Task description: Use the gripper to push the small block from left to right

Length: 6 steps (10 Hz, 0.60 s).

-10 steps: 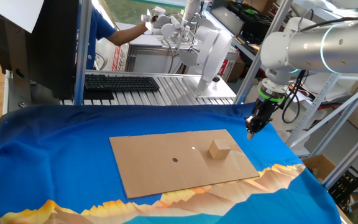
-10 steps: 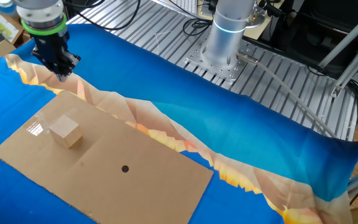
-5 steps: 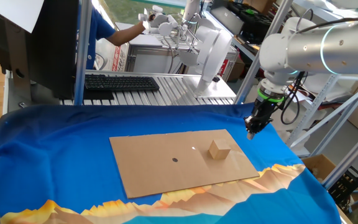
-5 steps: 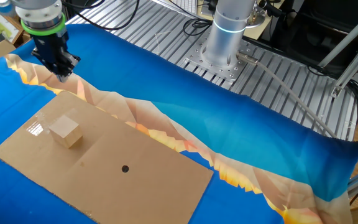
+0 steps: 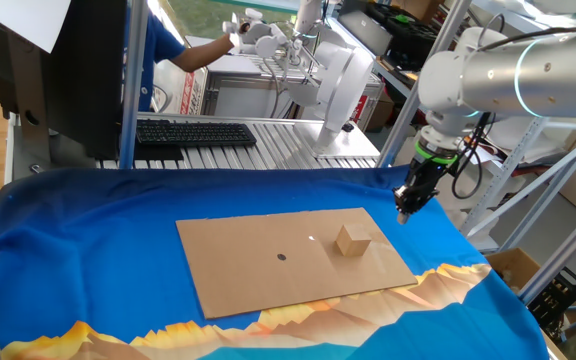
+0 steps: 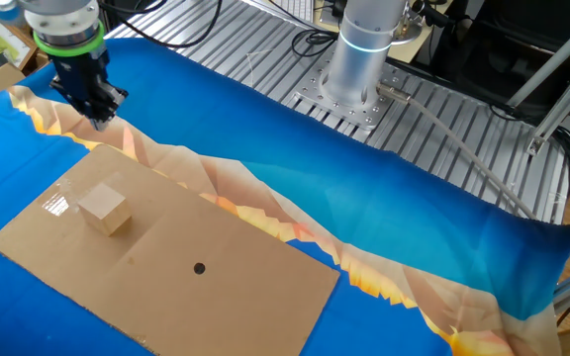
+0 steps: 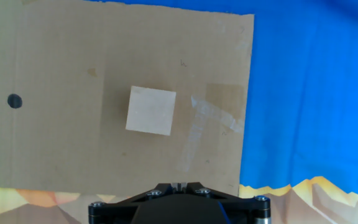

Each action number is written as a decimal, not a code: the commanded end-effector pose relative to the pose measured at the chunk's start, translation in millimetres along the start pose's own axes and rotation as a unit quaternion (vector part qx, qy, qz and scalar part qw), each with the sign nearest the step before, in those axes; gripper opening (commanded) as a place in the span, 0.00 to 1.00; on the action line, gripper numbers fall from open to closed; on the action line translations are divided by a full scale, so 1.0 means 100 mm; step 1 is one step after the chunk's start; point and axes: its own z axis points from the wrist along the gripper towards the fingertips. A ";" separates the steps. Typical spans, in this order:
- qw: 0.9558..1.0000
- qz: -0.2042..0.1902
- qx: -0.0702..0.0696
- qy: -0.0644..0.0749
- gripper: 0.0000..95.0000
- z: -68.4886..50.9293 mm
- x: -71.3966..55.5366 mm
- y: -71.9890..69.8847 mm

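Note:
The small block (image 5: 351, 241) is a light tan wooden cube on the right part of the brown cardboard sheet (image 5: 268, 265). It also shows in the other fixed view (image 6: 104, 210) and in the hand view (image 7: 151, 111). My gripper (image 5: 404, 212) hangs off the sheet's far right corner, above the blue cloth, apart from the block. In the other fixed view my gripper (image 6: 101, 122) is beyond the sheet's edge. In the hand view my gripper (image 7: 179, 184) shows its fingers pressed together, holding nothing.
A small black dot (image 5: 281, 256) marks the sheet near its middle. A blue cloth with an orange pattern (image 5: 98, 230) covers the table. A keyboard (image 5: 193, 132) and a person's arm lie behind it. The arm's base (image 6: 359, 59) stands on the slatted metal top.

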 end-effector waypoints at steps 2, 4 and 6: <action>0.998 0.057 0.012 -0.023 0.00 0.00 0.02 0.00; 0.998 0.053 0.018 -0.020 0.00 0.00 0.02 0.00; 0.999 0.036 0.021 -0.021 0.00 0.00 0.02 0.00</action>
